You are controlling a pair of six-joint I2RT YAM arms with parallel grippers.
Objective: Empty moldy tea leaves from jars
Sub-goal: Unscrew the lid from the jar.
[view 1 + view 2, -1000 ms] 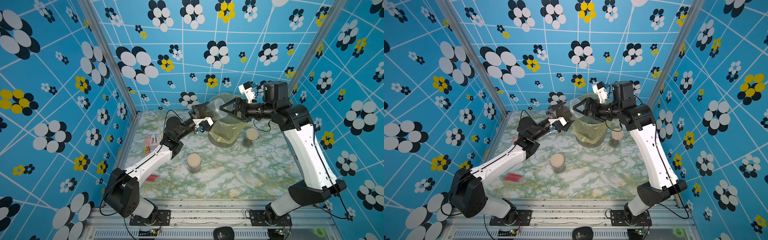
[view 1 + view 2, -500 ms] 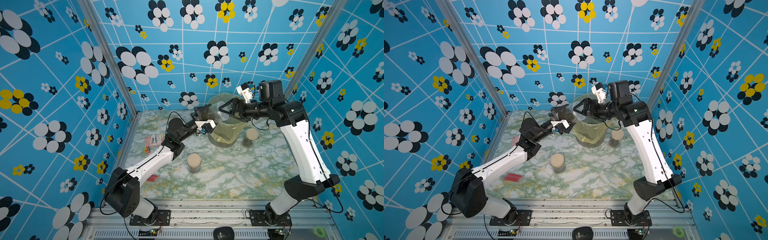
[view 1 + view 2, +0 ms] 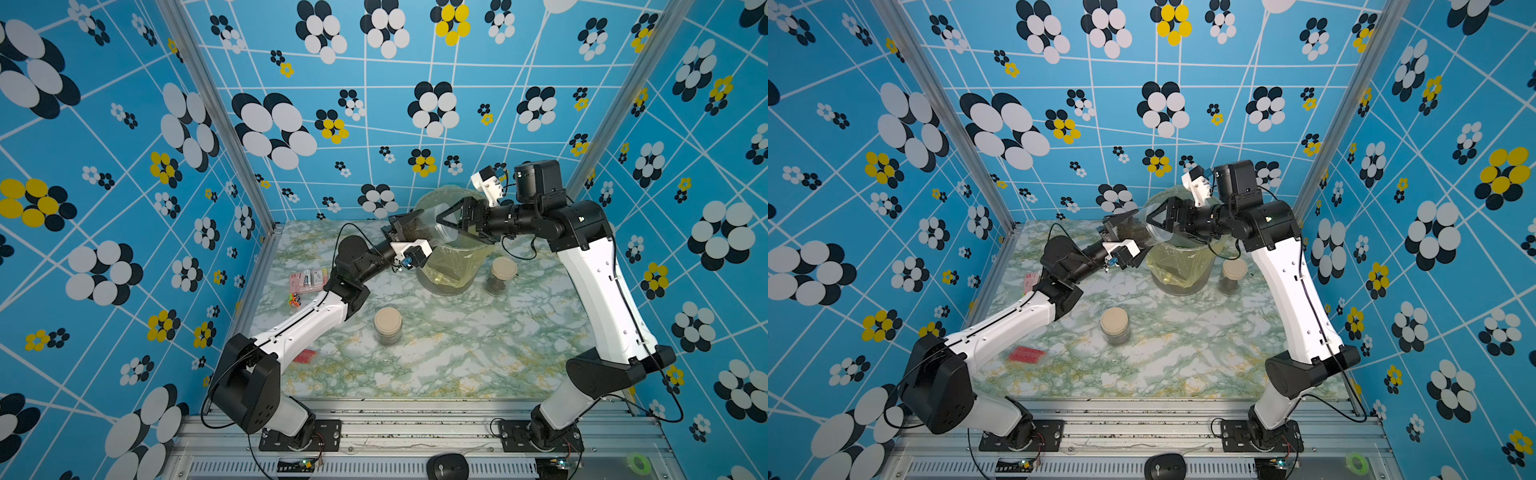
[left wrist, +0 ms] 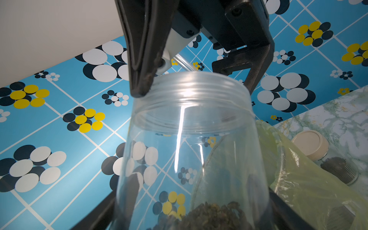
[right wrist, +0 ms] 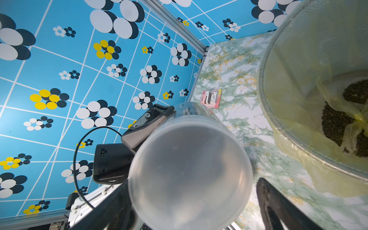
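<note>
Two robot arms meet above the back of a green-veined marble table (image 3: pixel 457 353) inside a booth with blue flowered walls. The left gripper (image 3: pixel 409 229) is clamped around the base end of a clear jar (image 3: pixel 430 227) and holds it in the air, tipped almost onto its side. The jar hangs just over the left rim of a round mesh bin (image 3: pixel 451 272) lined with a yellow bag.

Dark, crumbly tea leaves (image 4: pixel 211 217) lie inside the jar, gathered at the end nearest the left gripper. The rest of the jar is see-through and bare. A cloudy, translucent lid (image 5: pixel 189 175) covers the jar's mouth, which points toward the right arm.

The right gripper (image 3: pixel 446 226) is spread wide, with one finger on each side of the lid. In the right wrist view a gap shows between the lid and one finger (image 5: pixel 278 209), so it is not gripping.

A heap of tea (image 5: pixel 338 123) already lies in the bottom of the bag.

Two more jars stand upright on the table, both holding dark tea under flat beige lids. The second jar (image 3: pixel 387 325) stands toward the front, well apart from the bin. The third jar (image 3: pixel 500 274) stands just beside the bin, on the right arm's side.

A pink packet (image 3: pixel 308 280) lies near the left wall.
</note>
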